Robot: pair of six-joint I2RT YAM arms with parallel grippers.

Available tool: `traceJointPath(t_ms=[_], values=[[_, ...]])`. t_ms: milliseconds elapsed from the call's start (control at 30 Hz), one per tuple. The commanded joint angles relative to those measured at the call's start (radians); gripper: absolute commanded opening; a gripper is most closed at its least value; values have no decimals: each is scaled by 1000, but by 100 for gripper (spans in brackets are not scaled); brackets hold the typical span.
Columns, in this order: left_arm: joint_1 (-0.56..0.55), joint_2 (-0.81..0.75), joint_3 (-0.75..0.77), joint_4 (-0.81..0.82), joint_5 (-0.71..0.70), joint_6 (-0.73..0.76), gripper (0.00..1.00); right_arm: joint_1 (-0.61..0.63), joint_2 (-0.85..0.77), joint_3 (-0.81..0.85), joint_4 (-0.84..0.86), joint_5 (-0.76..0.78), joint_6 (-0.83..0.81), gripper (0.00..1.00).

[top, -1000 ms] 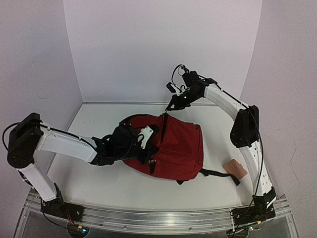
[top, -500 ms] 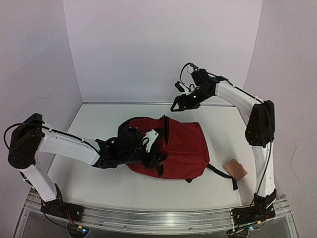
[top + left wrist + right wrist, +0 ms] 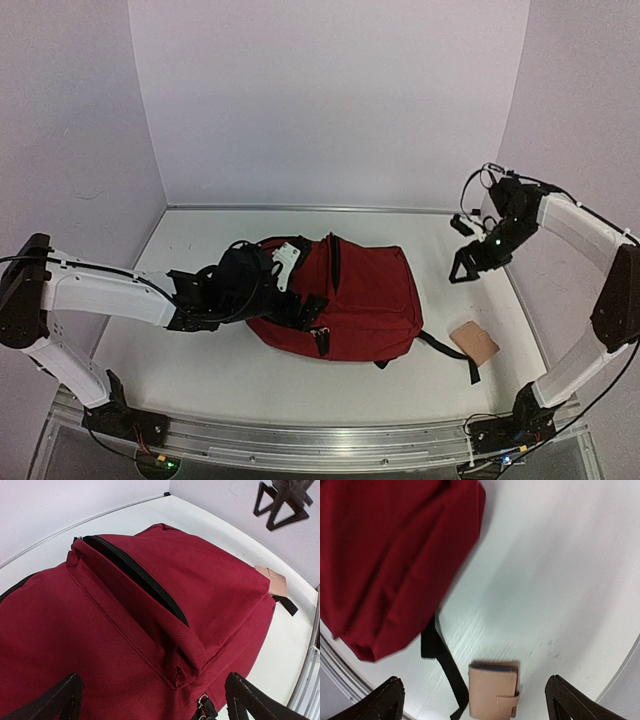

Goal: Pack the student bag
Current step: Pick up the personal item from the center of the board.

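Observation:
The student bag (image 3: 360,300) is a dark red backpack lying flat mid-table, with its black zip opening (image 3: 135,575) slightly agape along the top. My left gripper (image 3: 300,285) hovers over the bag's left part. It is open, and its fingertips (image 3: 65,697) straddle red fabric without pinching it. My right gripper (image 3: 472,262) hangs open in the air to the bag's right, apart from it. In the right wrist view the open right gripper (image 3: 476,700) looks down on a tan wallet (image 3: 493,695) beside the bag's black strap (image 3: 442,665).
The tan wallet (image 3: 474,342) lies on the white table near the right front, touching the end of the black strap (image 3: 445,350). White walls close the back and sides. An aluminium rail (image 3: 320,440) runs along the near edge.
Both grippers have opened. The right gripper let go of the bag's top and swung right and nearer, above the wallet. The bag has settled flatter, and the left arm has drawn back a little.

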Motion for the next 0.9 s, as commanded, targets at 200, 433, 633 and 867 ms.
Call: traceJointPath(t_ms=[200,433,633,867], values=[[-1,-36,11,-27,-19,9,100,-170,20,-268,-74,101,-209,94],[-1,-37,15,-32,-19,15,100,-258,79,-358,-77,61,-296,86],[0,-20,32,-37,-18,22,100,-288,199,-335,-68,11,-319,65],[-1,-22,28,-36,-55,26,100,-296,214,-334,-69,-18,-326,33]])
